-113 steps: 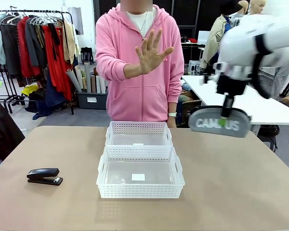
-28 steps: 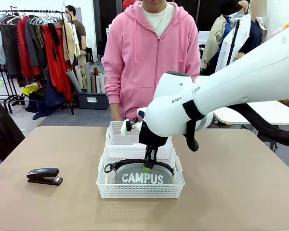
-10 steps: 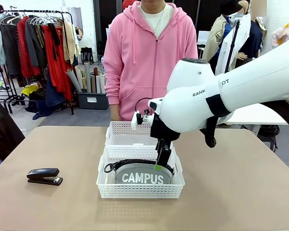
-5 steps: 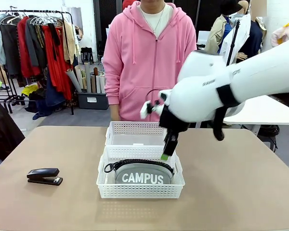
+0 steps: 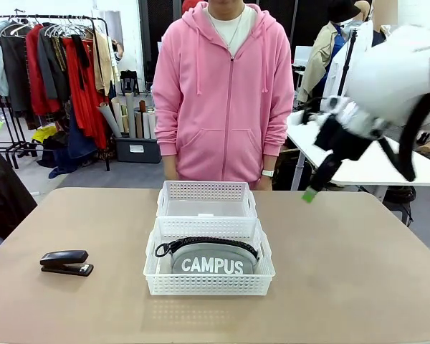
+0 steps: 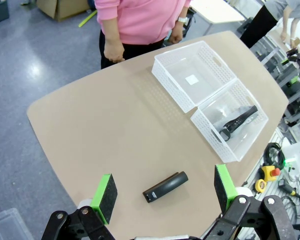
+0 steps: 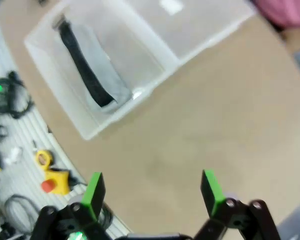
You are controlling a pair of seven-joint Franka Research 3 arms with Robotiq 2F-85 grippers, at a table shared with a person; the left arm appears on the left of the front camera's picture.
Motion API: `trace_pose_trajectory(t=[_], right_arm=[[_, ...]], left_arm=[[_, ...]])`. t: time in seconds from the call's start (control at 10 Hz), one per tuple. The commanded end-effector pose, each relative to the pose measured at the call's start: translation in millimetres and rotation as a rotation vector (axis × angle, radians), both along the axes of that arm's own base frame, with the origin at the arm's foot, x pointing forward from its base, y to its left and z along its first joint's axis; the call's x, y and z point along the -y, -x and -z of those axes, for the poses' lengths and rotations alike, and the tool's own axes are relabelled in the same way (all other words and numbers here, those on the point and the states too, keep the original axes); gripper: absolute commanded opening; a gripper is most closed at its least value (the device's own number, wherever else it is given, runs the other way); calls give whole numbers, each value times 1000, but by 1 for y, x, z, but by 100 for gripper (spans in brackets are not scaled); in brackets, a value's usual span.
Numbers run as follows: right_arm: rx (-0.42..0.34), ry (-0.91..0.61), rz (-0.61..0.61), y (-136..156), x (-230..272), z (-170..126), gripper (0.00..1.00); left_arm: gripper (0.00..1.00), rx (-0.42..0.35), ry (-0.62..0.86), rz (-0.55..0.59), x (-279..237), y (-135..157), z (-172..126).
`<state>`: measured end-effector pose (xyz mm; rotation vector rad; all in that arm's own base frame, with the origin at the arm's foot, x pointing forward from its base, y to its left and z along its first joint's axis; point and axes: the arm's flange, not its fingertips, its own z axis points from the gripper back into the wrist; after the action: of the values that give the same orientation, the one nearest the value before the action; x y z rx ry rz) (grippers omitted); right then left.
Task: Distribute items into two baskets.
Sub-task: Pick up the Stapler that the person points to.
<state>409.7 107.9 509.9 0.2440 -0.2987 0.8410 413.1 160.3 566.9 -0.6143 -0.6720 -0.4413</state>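
The grey "CAMPUS" pouch [image 5: 208,259] stands on edge in the near white basket [image 5: 209,287], zipper up. Behind it, the far basket [image 5: 206,190] holds nothing. A black stapler [image 5: 67,263] lies on the table at the left. My right gripper [image 5: 312,192] hangs open and empty high above the table's right side, clear of both baskets. Its wrist view is blurred and looks down between open fingers [image 7: 152,190] at the pouch [image 7: 92,70] in its basket [image 7: 60,100]. My left gripper [image 6: 164,192] is open high over the stapler [image 6: 165,186], with both baskets [image 6: 169,87] [image 6: 212,140] beyond.
A person in a pink hoodie [image 5: 226,93] stands at the far edge, arms down, hands near the table edge. The tan table [image 5: 358,272] has bare room left and right of the baskets. Clothes racks and other tables stand behind.
My right arm has risen out of the near basket and swung up to the right, open and empty. The pouch stays in the near basket. The stapler has not moved.
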Motion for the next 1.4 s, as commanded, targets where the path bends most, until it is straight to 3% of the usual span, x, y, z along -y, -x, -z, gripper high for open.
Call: trace_pose_trajectory(t=[0.0,0.2,0.4,0.8,1.3], right_arm=[[13,-123,159,11,45,-15,100],[33,-268,289,26,92,-33,100],[117,-369,373,52,120,-44,100],[208,-452,419,78,148,-48,100],[208,-477,405,82,153,-48,100]], left_arm=[[100,9,8,0,0,0,-1],[100,9,8,0,0,0,-1],[100,9,8,0,0,0,-1],[100,9,8,0,0,0,-1],[100,9,8,0,0,0,-1]])
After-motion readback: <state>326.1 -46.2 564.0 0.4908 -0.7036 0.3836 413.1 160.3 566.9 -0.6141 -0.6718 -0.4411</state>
